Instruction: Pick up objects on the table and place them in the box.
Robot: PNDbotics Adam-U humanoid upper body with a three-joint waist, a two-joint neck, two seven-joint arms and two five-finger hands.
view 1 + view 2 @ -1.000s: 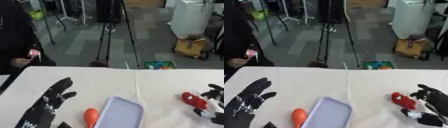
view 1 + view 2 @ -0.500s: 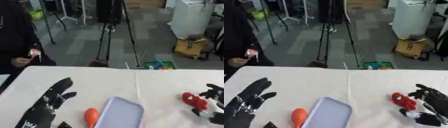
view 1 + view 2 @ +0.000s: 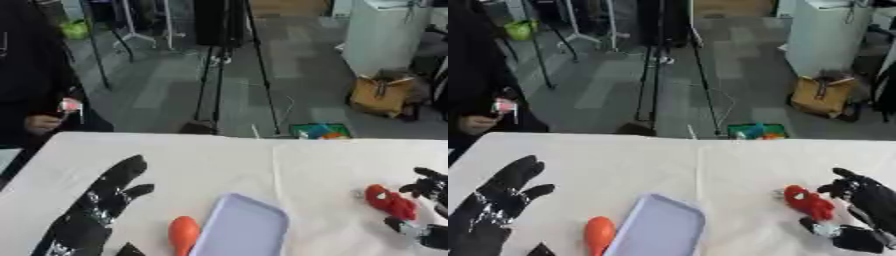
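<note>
Two black hands rest on the white desk (image 3: 219, 160), which looks cloth-covered. No writing is readable anywhere. At lower left, the left hand (image 3: 92, 220) lies open, fingers straight. The right hand (image 3: 864, 210) is open beside a lumpy red toy (image 3: 808, 202). Between them sit a smooth, rounded orange object (image 3: 183, 234) and a pale lavender box (image 3: 241, 232) with rounded corners.

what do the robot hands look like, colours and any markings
Both are black. The left robot hand has slim fingers and pale silvery speckles across its back. The right robot hand is also black, with a silvery part at the thumb base.
</note>
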